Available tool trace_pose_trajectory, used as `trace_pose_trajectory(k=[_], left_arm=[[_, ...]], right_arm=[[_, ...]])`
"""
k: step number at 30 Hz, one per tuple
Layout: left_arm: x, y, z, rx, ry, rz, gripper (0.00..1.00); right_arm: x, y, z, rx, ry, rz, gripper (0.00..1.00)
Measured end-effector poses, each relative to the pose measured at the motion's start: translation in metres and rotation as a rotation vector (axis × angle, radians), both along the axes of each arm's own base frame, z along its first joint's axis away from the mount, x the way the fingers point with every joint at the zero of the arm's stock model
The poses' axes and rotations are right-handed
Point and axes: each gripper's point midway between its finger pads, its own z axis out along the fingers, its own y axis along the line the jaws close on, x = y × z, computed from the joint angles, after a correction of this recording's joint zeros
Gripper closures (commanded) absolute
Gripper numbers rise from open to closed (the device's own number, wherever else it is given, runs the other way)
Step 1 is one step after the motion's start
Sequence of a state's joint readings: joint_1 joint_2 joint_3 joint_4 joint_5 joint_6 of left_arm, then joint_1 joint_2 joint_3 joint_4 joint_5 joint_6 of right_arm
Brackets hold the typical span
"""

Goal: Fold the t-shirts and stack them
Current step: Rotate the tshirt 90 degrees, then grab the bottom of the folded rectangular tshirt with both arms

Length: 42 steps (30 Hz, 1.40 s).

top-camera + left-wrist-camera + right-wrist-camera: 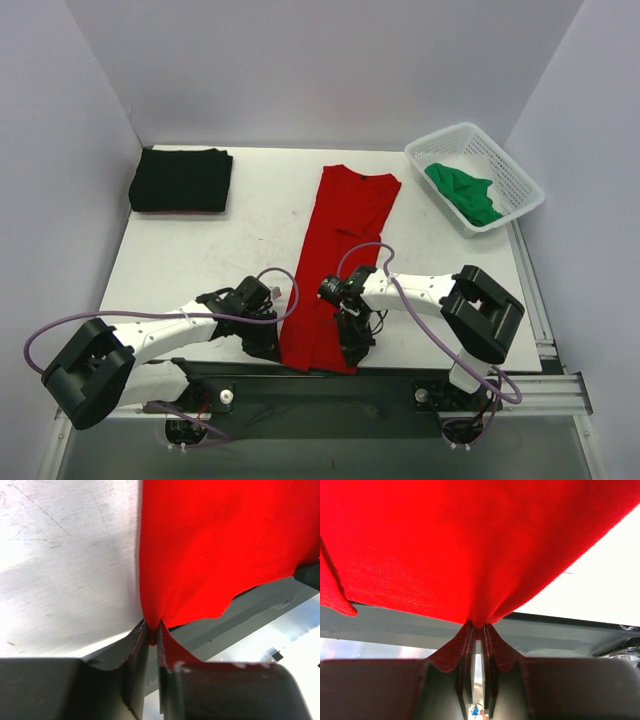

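The red t-shirt (345, 255) lies as a long narrow strip down the middle of the table, neck end at the far side. My left gripper (268, 343) is shut on its near left corner; the red cloth (215, 555) bunches between the jaws (151, 630). My right gripper (352, 345) is shut on the near right corner, where red cloth (470, 545) is pinched at the tips (479, 629). A folded black t-shirt (182, 180) rests at the far left. The green t-shirt (465, 192) lies crumpled in the basket.
A white mesh basket (508, 165) stands at the far right corner. The table's near edge and a dark rail (400, 375) run just below both grippers. White walls enclose the table on three sides.
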<state>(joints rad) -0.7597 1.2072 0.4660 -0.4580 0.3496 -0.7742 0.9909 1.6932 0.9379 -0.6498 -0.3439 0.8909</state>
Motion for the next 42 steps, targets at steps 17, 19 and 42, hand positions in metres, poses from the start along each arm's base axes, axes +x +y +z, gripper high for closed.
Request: trace_pose_trajectory(k=[17,19,42], left_arm=[[-0.002,-0.002,-0.001,-0.009,0.014,-0.006,0.88],[-0.002,-0.003,-0.001,-0.011,0.017,-0.007,0.90],[-0.008,-0.002,0.007,-0.016,0.042,0.000,1.00]], right_arm=[[-0.005,-0.010,0.011,0.024,-0.024,-0.009,1.00],[-0.005,-0.012,0.010,0.020,-0.020,-0.015,1.00],[-0.017,-0.032,0.009,0.022,0.024,-0.068,1.00]])
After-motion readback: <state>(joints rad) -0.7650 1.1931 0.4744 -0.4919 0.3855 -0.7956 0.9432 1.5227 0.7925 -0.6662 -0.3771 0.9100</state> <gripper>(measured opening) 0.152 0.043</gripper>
